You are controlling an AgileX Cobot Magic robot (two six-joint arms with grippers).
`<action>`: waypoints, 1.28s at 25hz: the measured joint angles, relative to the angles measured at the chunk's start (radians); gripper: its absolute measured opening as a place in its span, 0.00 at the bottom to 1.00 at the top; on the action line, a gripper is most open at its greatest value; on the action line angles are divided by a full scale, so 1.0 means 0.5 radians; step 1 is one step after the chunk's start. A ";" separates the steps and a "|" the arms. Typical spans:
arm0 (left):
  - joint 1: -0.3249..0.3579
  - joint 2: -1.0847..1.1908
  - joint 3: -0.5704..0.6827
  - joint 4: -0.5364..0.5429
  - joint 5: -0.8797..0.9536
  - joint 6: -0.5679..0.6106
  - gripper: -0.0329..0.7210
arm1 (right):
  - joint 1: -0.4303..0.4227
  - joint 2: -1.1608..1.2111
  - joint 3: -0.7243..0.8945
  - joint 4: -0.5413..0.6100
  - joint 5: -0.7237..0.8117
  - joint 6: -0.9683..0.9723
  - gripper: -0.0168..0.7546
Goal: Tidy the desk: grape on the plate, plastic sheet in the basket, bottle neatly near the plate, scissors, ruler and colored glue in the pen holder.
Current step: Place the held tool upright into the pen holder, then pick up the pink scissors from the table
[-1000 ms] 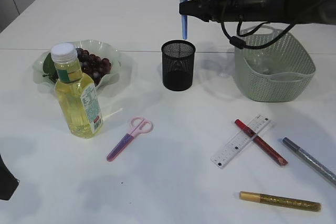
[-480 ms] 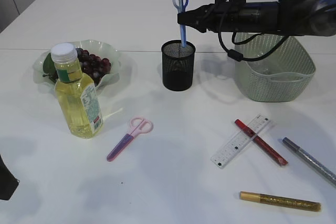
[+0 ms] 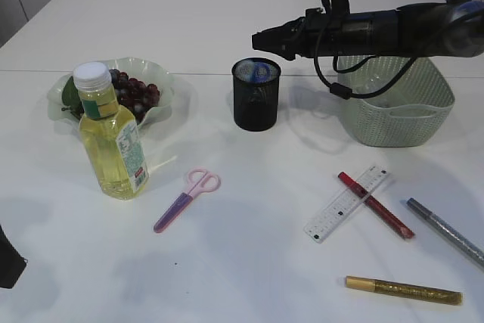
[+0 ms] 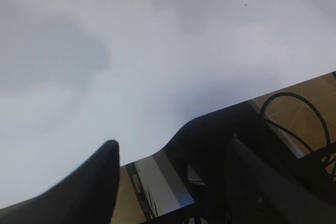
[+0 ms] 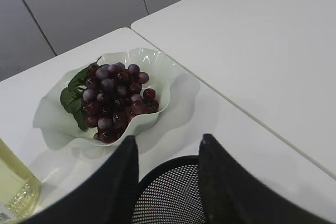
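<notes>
At the far left of the white desk (image 3: 249,262), only a dark corner of the left hand (image 3: 9,259) shows, and its wrist view gives bare desk and the rig below, so whether it is released or clenched cannot be told. The dark purple bunch of grapes (image 3: 133,93) lies in the wavy translucent plate (image 3: 162,85), and the yellow plastic bottle with a white cap (image 3: 110,135) stands just in front of the plate, so those two items look settled.

Next along, the pink-handled scissors with purple blades (image 3: 185,200) lie flat on the desk, untouched. The black mesh pen holder (image 3: 256,94) stands at the centre, with the blue scissors (image 3: 259,72) inside it; only the handle loops show at the rim. The right hand (image 3: 261,38) hovers just above the holder, its fingers (image 5: 125,182) parted with nothing between them, so it appears released. The step in hand is judged to be the end of one scissors drop. The next move probably calls for lifting clear of the rim, then reaching for the pink scissors or another stray item.

To the right, the woven grey-green basket (image 3: 397,107) is partly crossed by the arm, and its contents are hard to make out; no plastic sheet can be confirmed. In front lie the clear plastic ruler (image 3: 339,211), the red glue pen (image 3: 376,205) crossing over it, the gold glitter glue pen (image 3: 403,290), and the silver-blue glue pen (image 3: 446,232), cut off at the edge.
</notes>
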 joint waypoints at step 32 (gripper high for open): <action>0.000 0.000 0.000 0.030 -0.123 0.000 0.65 | 0.196 -1.088 0.000 -2.740 0.489 3.140 0.50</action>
